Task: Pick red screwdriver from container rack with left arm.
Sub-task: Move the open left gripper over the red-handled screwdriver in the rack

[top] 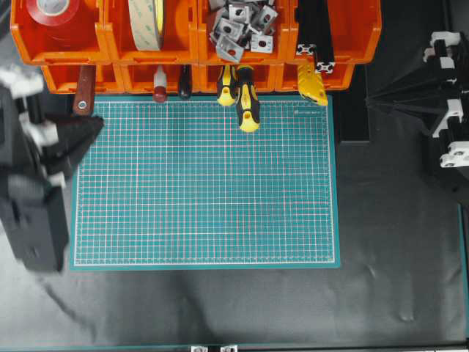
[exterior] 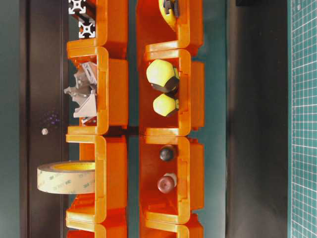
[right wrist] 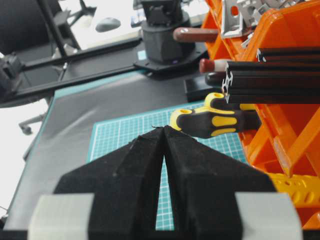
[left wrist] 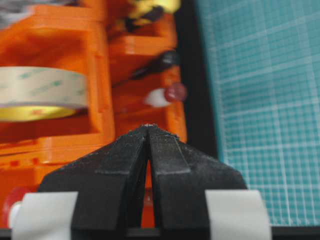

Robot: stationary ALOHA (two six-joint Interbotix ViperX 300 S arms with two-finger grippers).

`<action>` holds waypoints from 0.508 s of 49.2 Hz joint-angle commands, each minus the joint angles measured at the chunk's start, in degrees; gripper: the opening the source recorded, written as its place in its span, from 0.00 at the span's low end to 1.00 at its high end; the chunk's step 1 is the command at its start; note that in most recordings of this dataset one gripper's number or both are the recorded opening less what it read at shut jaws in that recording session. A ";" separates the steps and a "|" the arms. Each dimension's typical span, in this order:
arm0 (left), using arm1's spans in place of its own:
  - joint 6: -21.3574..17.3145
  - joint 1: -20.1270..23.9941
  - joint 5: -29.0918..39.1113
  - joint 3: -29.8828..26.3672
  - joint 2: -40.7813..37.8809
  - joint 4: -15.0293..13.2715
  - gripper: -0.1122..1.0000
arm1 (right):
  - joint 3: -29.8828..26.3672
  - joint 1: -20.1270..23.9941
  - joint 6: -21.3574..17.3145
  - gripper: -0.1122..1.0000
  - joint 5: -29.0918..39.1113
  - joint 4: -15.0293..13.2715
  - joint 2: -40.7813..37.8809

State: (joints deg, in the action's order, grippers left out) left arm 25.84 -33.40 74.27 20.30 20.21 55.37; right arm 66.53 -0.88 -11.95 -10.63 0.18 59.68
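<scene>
The left tool (top: 94,126) hangs closed and empty at the left edge of the green mat (top: 205,183), tips pressed together. Risk: reaching the rack with the tips shut would push the red screwdriver (top: 159,86) deeper into its bin rather than grasp it, so the tips likely need to part first. A second risk is grabbing a neighbour: a black-handled driver (top: 185,82) lies just beyond it, and a broad dark-red handle (top: 83,92) sits nearer the tool. The red screwdriver rests ahead of the tool in the lower row of the orange container rack (top: 73,48), its rounded red end and white band poking out, shaft hidden inside. The right tool (right wrist: 164,131) is closed too, well apart.
</scene>
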 commanded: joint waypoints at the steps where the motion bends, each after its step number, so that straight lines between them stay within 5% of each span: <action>1: 2.99 -1.67 1.67 -5.80 -2.29 2.11 0.10 | -1.85 0.09 0.00 0.10 0.44 0.09 -0.26; 25: 5.62 0.44 9.14 -8.09 -17.75 2.81 0.10 | -0.62 0.26 0.97 0.10 4.66 -0.18 -0.18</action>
State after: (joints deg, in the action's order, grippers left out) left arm 30.15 -33.49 83.14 16.79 2.90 57.57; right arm 66.53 -0.70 -11.07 -6.59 0.09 59.77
